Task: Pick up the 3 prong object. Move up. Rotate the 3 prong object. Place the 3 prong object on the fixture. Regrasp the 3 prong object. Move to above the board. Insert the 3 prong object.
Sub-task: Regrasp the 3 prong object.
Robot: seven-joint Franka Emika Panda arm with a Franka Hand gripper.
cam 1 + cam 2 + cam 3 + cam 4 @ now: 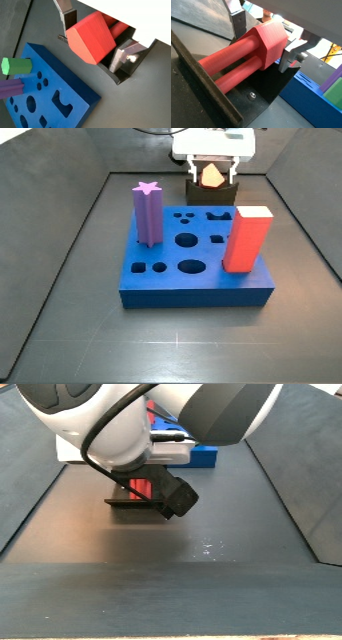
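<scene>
Gripper (214,173) sits at the far edge of the dark floor (80,268), just behind the board (201,278), right over the fixture (210,194). Red peg (244,60) lies across the fixture's notched top w/ a silver finger (66,17) on each side of it, jaws are opening, so gripper's let go of the peg. In a wrist view the peg's round prongs run crosswise to the fixture's black wall (211,85), open room beside them. Fixture's outer lip (130,67) stands just beside the board's near corner (90,97), narrow strip of floor between. On the board: purple star post (148,213) upright near one rear corner, red-orange block (247,238) upright at the opposite side edge, green peg (16,65) seen in a wrist view. Floor in front of the board is open up to the side walls
</scene>
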